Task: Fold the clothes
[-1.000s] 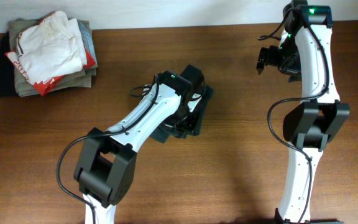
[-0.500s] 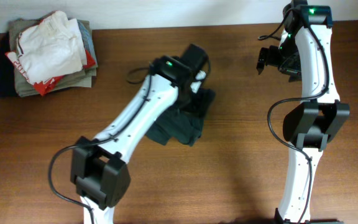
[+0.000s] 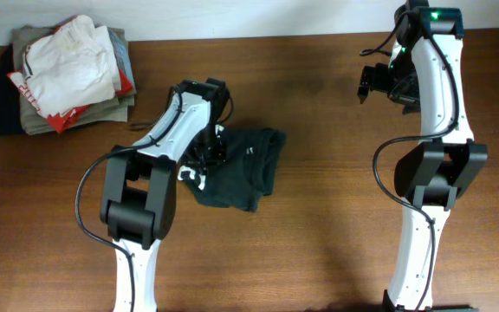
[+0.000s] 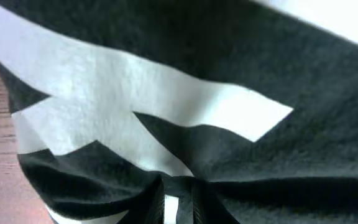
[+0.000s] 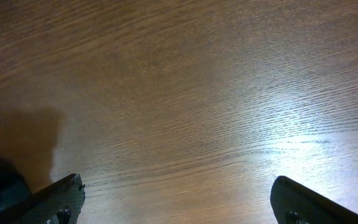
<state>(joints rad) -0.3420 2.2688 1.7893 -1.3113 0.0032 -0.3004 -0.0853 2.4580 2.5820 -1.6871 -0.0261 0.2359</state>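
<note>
A dark green-black garment with white print (image 3: pixel 243 166) lies crumpled mid-table. My left gripper (image 3: pixel 204 156) sits low at the garment's left edge, slightly open at its cloth. In the left wrist view the dark garment (image 4: pixel 185 93) with its white print fills the frame, and the fingers (image 4: pixel 179 208) sit slightly apart at a fold at the bottom. My right gripper (image 3: pixel 379 82) hangs open and empty over bare wood at the back right. Its two fingertips (image 5: pixel 176 205) show wide apart with only table between them.
A stack of folded clothes (image 3: pixel 63 74), white and red on top over olive and dark pieces, sits at the back left corner. The wooden table (image 3: pixel 319 243) lies bare in front and to the right of the garment.
My left gripper has swung from the garment's far right side down to its left edge, dragging the cloth along. The garment now lies flatter and more spread. The right arm has not moved.
</note>
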